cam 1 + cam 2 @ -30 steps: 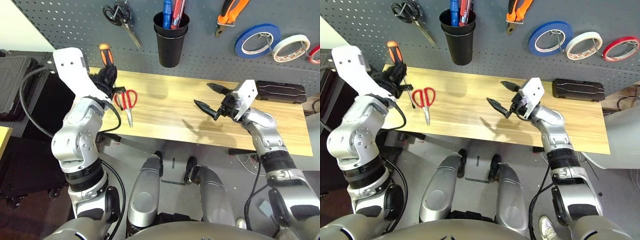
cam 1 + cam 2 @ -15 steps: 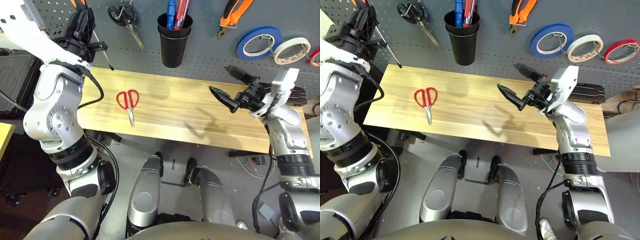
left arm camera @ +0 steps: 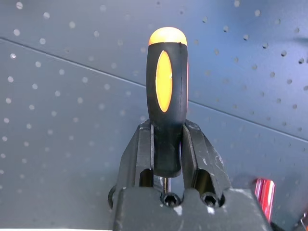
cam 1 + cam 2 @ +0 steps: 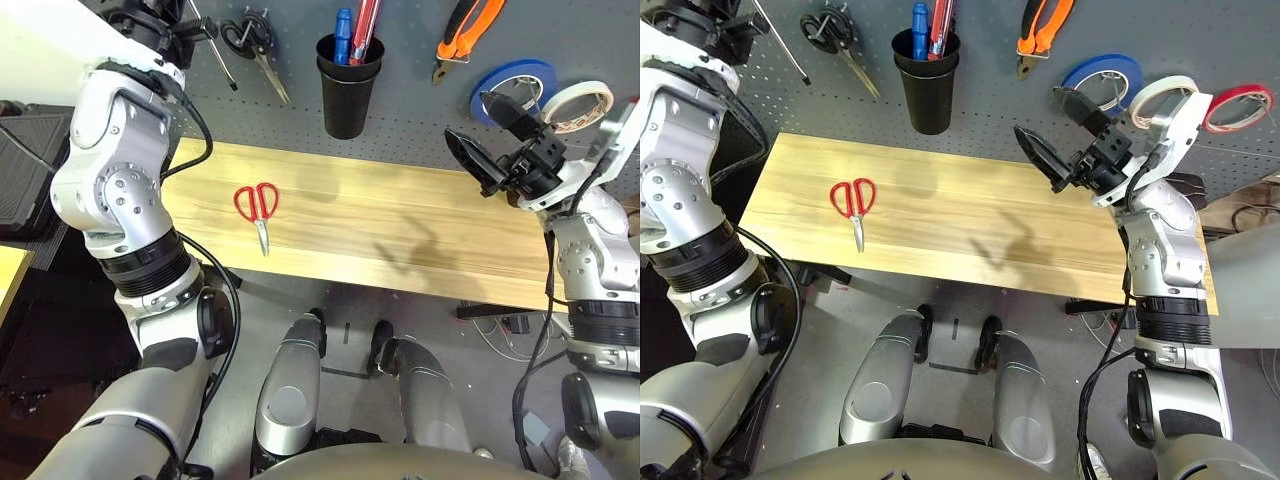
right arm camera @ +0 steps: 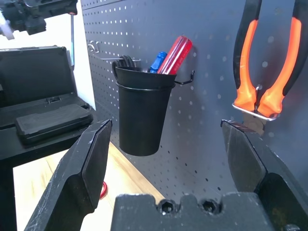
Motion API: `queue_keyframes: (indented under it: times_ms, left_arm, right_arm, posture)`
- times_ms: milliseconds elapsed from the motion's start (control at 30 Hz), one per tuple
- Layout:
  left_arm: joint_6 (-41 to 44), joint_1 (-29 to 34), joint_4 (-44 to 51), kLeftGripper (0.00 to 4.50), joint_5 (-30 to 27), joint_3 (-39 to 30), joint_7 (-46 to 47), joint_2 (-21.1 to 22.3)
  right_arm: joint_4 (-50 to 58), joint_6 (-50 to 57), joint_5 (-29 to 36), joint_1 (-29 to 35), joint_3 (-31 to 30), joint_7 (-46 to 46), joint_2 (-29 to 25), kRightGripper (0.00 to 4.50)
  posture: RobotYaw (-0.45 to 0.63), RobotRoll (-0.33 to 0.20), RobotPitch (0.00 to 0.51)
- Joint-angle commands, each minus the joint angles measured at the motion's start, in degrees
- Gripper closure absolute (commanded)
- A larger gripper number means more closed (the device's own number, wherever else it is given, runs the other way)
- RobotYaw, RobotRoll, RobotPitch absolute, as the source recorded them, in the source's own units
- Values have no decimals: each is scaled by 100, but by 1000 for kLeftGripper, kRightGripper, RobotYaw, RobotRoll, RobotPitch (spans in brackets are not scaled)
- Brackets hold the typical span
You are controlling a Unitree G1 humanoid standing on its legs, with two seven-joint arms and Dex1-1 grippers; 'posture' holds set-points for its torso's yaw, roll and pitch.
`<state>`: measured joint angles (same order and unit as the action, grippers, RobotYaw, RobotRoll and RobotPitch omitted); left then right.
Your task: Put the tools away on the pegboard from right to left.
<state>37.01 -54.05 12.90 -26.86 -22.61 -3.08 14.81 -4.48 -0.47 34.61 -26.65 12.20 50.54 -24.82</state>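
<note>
Jaws first: the left gripper (image 3: 166, 144) is clamped on the screwdriver (image 3: 166, 96), its two black fingers pressed against the lower part of the orange-and-black handle, with the orange cap standing clear above them against the pegboard (image 4: 400, 130). In the head views this gripper sits at the upper left corner of the frame, and the thin metal shaft slants down and to the right from it, ending just left of the black-handled scissors (image 4: 255, 45) hanging on the board. The right gripper (image 4: 490, 135) has its jaws spread wide with nothing between them — it hangs at the right of the frame, in front of the board's lower edge and overlapping the blue tape roll (image 4: 515, 85).

Upper right of the frame: the pliers (image 4: 462, 35) hang on the board, and the white tape roll (image 4: 578, 105) hangs beside the blue one. A black cup (image 4: 347, 85) at top centre holds what look like pens or screwdrivers — hard to say which. The red-handled scissors (image 4: 256, 208) lie flat on the wooden tabletop (image 4: 400, 230), left of centre, blades pointing toward the bottom of the frame.
</note>
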Motion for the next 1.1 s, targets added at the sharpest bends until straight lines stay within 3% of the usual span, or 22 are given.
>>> queue_keyframes:
  times_ms: [33, 367, 833, 1100]
  left_arm:
    - [-252, -261, -159, 3847, -32, 72, 93, -25]
    - [-652, -688, -635, 3848, -92, 141, 320, -248]
    - [-1082, -1287, -1307, 3848, -234, 192, 720, -883]
    - [-1215, -1193, -1585, 3848, -231, 286, 821, -1311]
  right_arm:
    - [148, -77, 55, -40, 162, -21, -22, 0]
    - [135, -352, 8, -166, 132, -139, 151, 0]
    - [92, -407, -130, -216, 37, -306, 278, 0]
    - [100, -462, -242, -214, -9, -398, 362, 0]
  posture:
    - [228, 0, 226]
    - [224, 0, 223]
    - [218, 0, 226]
    - [207, 0, 235]
